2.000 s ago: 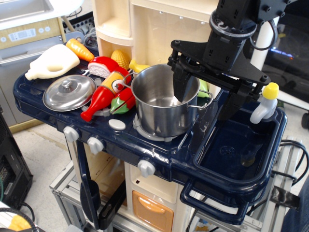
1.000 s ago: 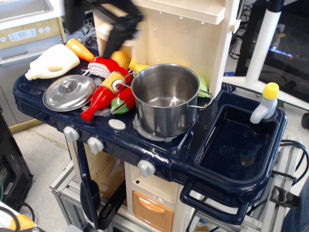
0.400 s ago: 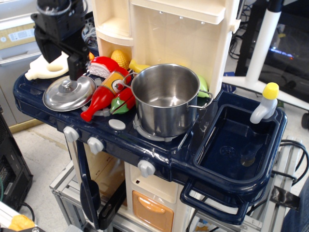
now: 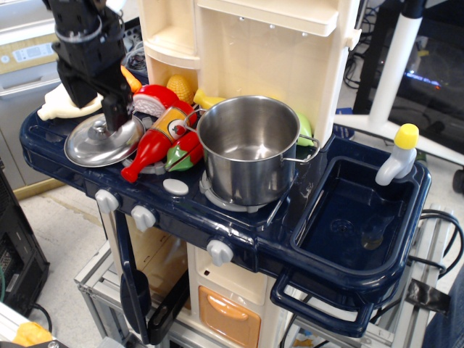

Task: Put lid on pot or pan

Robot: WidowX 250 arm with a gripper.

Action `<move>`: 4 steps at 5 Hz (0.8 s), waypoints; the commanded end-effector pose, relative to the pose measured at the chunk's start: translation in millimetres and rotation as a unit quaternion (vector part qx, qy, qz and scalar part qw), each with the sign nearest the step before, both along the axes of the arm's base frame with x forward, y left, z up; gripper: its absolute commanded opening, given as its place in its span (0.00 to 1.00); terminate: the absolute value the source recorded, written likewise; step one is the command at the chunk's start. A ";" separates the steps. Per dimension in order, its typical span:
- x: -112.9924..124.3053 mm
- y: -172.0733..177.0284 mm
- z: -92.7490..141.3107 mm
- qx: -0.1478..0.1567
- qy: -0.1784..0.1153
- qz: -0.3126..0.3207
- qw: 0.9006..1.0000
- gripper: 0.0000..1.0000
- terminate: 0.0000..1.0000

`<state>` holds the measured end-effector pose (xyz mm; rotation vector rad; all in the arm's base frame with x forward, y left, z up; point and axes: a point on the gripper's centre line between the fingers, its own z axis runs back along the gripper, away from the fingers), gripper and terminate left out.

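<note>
My fingers [image 4: 99,109] hang spread apart directly over the knob of the lid [image 4: 104,141], which lies flat at the far-left of the dark-blue surface [image 4: 239,230], well left of the open pot [image 4: 249,148] awaiting it.

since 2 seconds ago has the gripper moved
Yes. The gripper has gone from above the pot leftward across the toy stove to the lid, and now sits low over the lid's knob. The pot and lid have stayed put.
</note>
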<state>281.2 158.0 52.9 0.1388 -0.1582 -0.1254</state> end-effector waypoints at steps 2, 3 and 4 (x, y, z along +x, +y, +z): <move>9.3 13.2 -4.3 -0.008 -0.015 -0.004 1.000 1.00 0.00; 9.0 14.7 -10.3 -0.012 -0.016 0.006 1.000 0.00 0.00; 7.9 11.9 -9.3 -0.014 -0.011 0.012 1.000 0.00 0.00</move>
